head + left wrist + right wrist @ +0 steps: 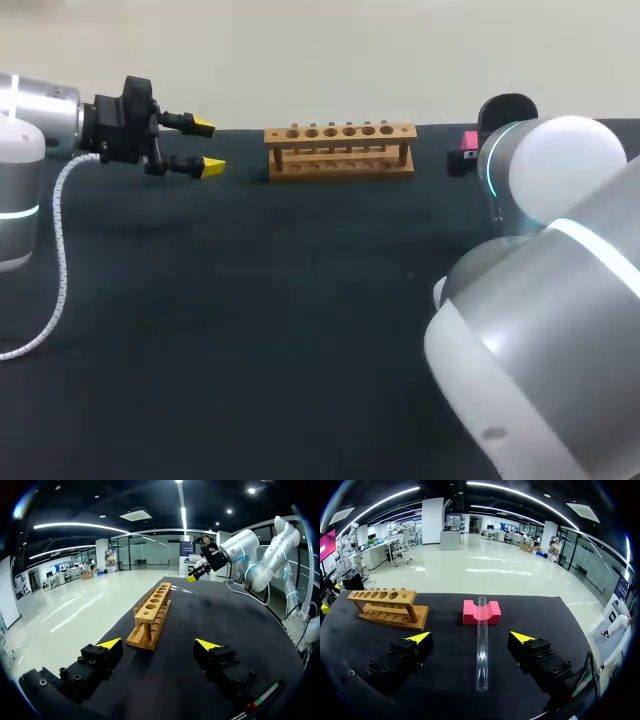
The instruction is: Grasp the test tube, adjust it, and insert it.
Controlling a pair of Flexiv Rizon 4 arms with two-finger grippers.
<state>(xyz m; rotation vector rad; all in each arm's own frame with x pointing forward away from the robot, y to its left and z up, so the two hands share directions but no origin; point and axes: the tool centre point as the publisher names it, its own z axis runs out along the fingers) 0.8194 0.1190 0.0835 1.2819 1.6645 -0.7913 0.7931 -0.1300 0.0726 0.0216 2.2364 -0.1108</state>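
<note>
Right wrist view: test tube point(481, 645) lies untouched between the fingers of the released right hand point(470, 638), far end on a pink block point(470, 615); left hand point(208, 146) is released too.

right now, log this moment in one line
left tool: open, rack ahead | test tube: lying, end on pink block | right tool: open around it, no contact

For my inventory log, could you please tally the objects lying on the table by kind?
Light wooden test tube rack: 1
Clear cylindrical test tube: 1
Pink notched block: 1
Total: 3
</note>
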